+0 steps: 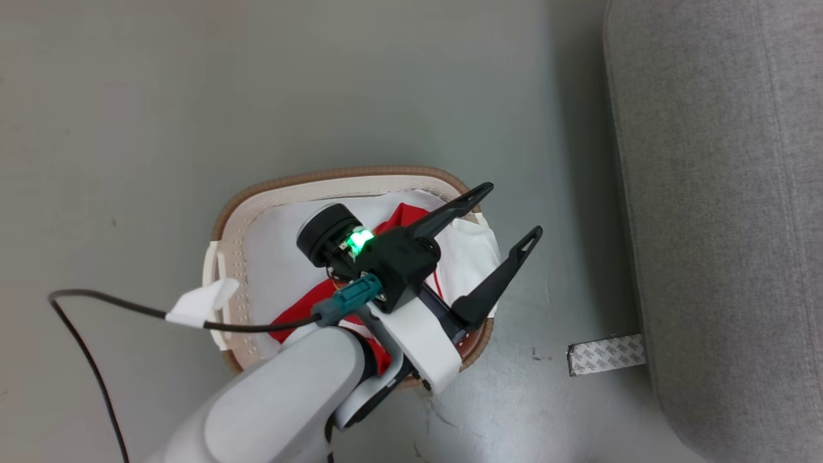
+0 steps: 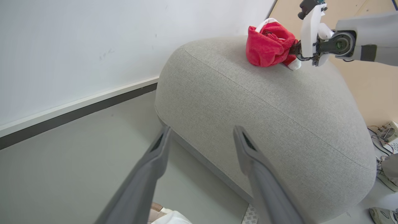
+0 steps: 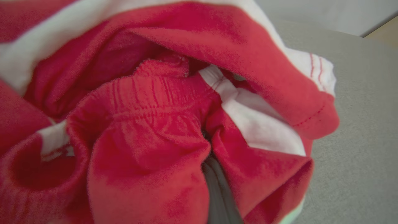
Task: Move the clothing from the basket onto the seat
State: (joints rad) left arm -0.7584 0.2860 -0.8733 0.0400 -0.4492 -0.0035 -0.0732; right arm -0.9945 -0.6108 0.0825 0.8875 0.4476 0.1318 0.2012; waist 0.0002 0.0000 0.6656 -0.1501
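Right gripper [image 2: 293,51] jaws clamped on red garment [image 2: 267,46] atop seat [image 2: 264,118]: pulling away unreleased could drag it off. Left gripper [image 1: 514,209] jaws apart over basket [image 1: 334,177]: may snag white pad [image 1: 276,257].

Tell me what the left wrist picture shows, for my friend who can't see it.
The right claw grips a bundle of red and white clothing at the top of a big grey seat. In front, the left claw stands wide open over the floor beside the seat, with a white wall behind.
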